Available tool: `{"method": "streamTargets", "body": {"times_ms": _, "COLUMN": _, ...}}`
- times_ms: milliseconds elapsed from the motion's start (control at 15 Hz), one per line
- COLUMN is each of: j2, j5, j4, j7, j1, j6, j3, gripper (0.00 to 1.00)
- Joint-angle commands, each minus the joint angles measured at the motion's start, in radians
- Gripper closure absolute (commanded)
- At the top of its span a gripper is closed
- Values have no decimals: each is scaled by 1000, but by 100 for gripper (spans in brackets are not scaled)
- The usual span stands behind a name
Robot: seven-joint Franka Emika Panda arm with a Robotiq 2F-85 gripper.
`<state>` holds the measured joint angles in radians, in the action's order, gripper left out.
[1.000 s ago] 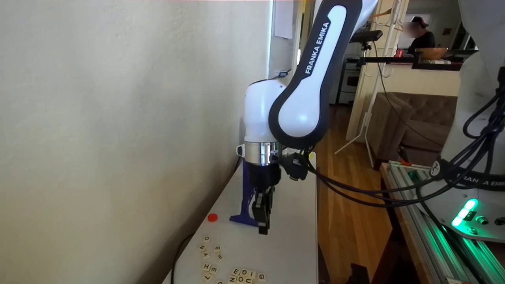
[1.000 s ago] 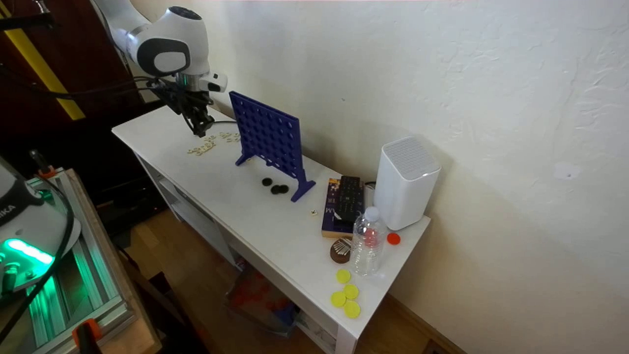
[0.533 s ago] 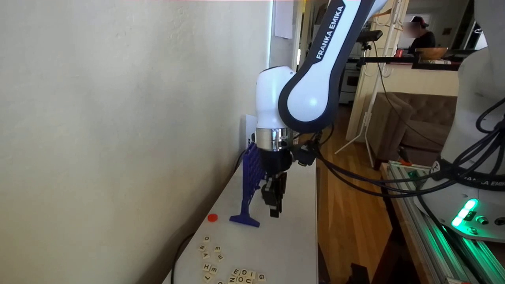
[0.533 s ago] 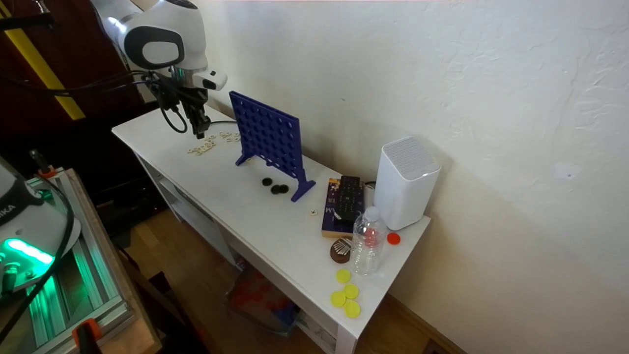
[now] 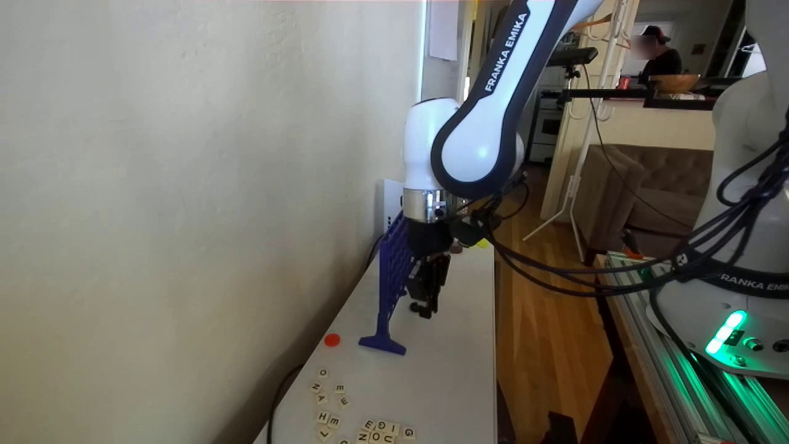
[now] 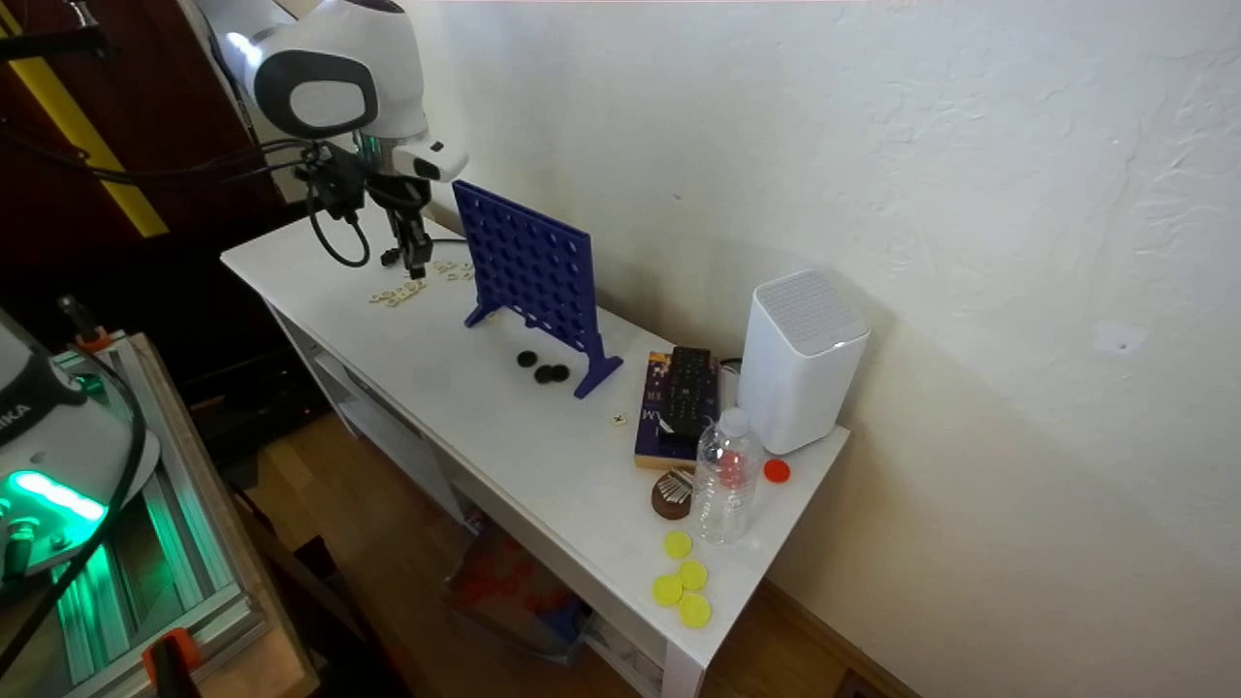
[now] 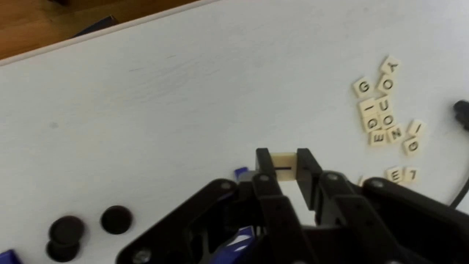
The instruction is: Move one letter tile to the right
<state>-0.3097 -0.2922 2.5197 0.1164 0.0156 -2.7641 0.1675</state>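
In the wrist view, a cream letter tile (image 7: 285, 175) with a single black bar is pinched between my fingertips. My gripper (image 7: 283, 161) is shut on it, with white tabletop showing beyond. In an exterior view the gripper (image 5: 424, 311) hangs above the table beside the blue rack; the tile is too small to make out there. The gripper (image 6: 418, 273) is also seen pointing down near the loose tiles (image 6: 396, 294). Those tiles (image 7: 372, 123) lie in several groups at the right of the wrist view. A lone tile (image 6: 619, 420) sits near the book.
A blue upright grid rack (image 6: 528, 267) stands close to the gripper, along the wall. Black discs (image 7: 116, 220) lie beside it. Farther along are a book (image 6: 652, 427) with a remote (image 6: 690, 388), a white box (image 6: 805, 359), a bottle (image 6: 725, 485) and yellow discs (image 6: 692, 574).
In an exterior view the gripper has risen and shifted right, past the rack's near foot. The wrist has turned, and the cables have swung. The loose tiles on the table have not moved.
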Motion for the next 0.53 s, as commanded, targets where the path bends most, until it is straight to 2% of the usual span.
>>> {"method": "streamTargets", "body": {"times_ms": 0, "j2": 44, "j5": -72, "j4": 10, "j7": -19, "j1": -92, "j6": 12, "j3": -66, "gripper": 95}}
{"method": "streamTargets", "body": {"times_ms": 267, "j2": 58, "j5": -101, "j4": 3, "j7": 22, "j1": -166, "j6": 7, "j3": -163, "gripper": 95}}
{"method": "streamTargets", "body": {"times_ms": 467, "j2": 49, "j5": -103, "j4": -8, "j7": 85, "j1": -190, "j6": -17, "j3": -236, "gripper": 95}}
